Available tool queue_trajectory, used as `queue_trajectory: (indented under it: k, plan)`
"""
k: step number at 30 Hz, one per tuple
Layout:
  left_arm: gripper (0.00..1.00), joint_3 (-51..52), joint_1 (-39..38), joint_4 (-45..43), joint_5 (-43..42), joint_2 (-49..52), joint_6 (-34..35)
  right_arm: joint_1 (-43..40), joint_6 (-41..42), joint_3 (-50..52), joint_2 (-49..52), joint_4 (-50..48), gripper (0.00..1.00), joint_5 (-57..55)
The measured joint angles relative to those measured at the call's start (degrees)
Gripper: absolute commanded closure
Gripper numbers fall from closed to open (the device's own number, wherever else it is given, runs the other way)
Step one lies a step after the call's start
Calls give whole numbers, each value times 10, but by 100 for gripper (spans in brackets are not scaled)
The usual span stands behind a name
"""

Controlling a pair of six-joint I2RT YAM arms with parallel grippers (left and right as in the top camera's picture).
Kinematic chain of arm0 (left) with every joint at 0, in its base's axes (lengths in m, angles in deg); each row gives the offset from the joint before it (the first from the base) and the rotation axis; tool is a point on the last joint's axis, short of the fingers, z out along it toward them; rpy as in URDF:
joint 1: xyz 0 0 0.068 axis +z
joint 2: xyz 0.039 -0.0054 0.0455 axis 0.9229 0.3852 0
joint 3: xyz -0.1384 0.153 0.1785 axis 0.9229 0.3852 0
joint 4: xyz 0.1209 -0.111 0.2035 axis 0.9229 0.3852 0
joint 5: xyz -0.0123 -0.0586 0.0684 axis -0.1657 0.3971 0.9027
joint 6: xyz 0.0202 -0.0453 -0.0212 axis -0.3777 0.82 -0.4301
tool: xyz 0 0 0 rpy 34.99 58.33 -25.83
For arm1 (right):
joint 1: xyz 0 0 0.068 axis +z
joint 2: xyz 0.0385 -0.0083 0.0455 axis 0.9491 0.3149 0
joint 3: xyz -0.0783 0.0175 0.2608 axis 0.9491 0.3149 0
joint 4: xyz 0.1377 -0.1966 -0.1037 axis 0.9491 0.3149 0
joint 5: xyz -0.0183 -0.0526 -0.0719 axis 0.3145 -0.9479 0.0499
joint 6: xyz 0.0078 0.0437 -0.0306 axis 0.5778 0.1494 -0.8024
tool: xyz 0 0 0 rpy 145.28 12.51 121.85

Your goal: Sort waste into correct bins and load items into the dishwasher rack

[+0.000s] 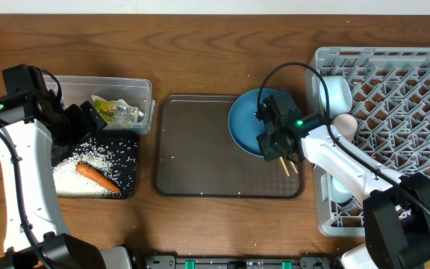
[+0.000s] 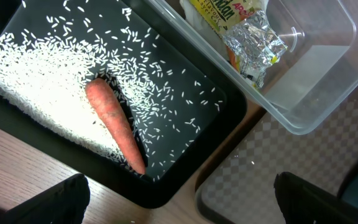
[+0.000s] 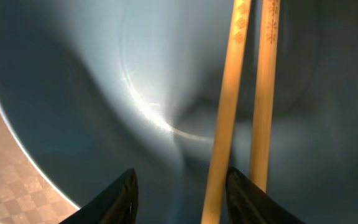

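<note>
Two wooden chopsticks [image 3: 229, 93] next, lying on blue plate [image 1: 243, 123] beside rack [image 1: 409, 97]. Right tool [image 3: 182, 193] low over them, spread open, nothing clamped yet. Needs closing on both sticks, then lifting toward rack. Left tool [image 2: 185, 202] likewise open above black tray [image 2: 160, 193].

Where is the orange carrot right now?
In the overhead view the carrot lies at the left of the table, in the black tray on the rice, beside the clear tub with the wrapper.

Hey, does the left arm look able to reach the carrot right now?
Probably yes: the left gripper hangs open near the carrot, which lies uncovered on rice in the black tray.
</note>
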Motion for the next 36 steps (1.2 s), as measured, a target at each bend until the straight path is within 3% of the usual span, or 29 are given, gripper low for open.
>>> queue_trajectory:
  k: [12,36]
  plan:
    - [2,0,0,0,0,0,0,0,-2,0,0,-9,71,-1]
    - [2,0,0,0,0,0,0,0,-2,0,0,-9,79,-1]
